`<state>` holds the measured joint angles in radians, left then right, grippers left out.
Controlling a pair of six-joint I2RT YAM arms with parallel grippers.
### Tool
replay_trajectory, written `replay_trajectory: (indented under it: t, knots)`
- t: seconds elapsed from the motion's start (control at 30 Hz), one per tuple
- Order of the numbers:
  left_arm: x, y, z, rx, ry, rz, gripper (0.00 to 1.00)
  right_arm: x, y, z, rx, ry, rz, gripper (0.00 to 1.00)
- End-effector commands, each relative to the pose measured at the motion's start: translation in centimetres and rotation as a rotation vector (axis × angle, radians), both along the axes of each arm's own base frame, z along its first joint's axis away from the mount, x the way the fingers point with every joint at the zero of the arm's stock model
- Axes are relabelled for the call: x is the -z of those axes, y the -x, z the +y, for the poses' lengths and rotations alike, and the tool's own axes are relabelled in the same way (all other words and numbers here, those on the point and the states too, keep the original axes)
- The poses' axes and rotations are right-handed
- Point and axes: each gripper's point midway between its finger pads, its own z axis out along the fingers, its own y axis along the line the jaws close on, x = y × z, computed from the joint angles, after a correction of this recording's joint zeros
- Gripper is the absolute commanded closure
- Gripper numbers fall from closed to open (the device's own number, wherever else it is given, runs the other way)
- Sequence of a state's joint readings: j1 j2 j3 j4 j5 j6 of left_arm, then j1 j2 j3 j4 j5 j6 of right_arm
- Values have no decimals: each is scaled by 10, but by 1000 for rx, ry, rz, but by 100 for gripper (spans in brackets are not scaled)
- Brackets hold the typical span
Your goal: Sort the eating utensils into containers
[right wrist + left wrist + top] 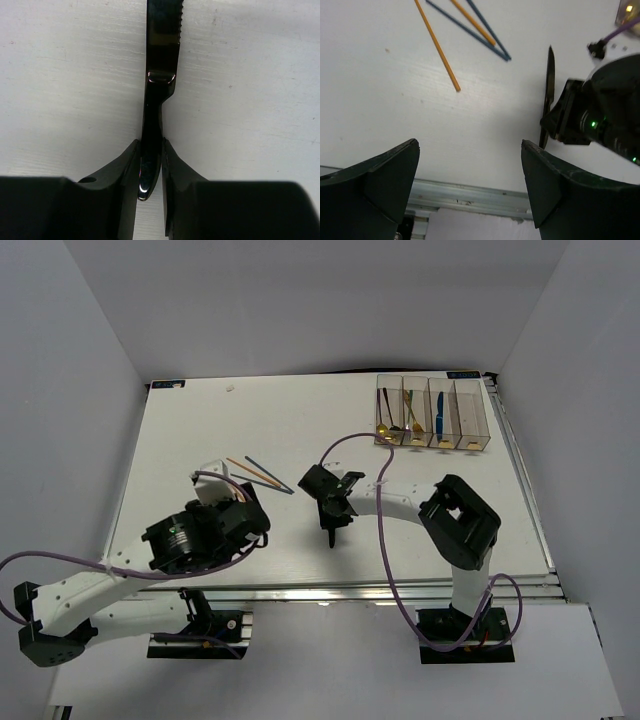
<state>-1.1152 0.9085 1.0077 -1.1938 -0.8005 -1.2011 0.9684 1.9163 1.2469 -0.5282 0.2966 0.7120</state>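
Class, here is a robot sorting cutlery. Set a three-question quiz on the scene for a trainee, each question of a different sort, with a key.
1. True or false: the left gripper is shut.
2. What does the right gripper hold? A. a fork B. a knife C. a spoon
3. Fill in: the chopsticks lie on the ___, outside the bins.

Key
1. False: its fingers stand wide apart, with nothing between them.
2. B: the fingers are shut on the black handle.
3. table
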Motion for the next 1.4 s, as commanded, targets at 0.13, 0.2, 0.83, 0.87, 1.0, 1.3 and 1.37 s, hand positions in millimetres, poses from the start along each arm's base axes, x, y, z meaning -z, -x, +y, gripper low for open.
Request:
replay_trajectory:
  t: [0.13,0.2,0.83,0.87,1.0,1.3,1.37]
  knots:
    - [-68,-22,68,-145,-260,-280,5,56,51,-44,-9,164,209,100]
    - [-64,-23,78,-169,-302,-312,3,50,47,-40,-16,167,189,100]
    - [-66,-12,101,-228,-70,-401,2,-9,31,-31,-45,115,57,100]
    - [-65,-13,100,-225,-74,-399,2,-12,31,-31,-46,112,55,100]
    - [-61,-16,92,-208,-113,-379,2,-21,30,-34,-44,103,32,100]
    - [-57,-18,86,-193,-141,-361,2,-53,22,-36,-61,70,-40,100]
    - [-57,-17,86,-192,-136,-362,2,-59,20,-36,-64,57,-52,100]
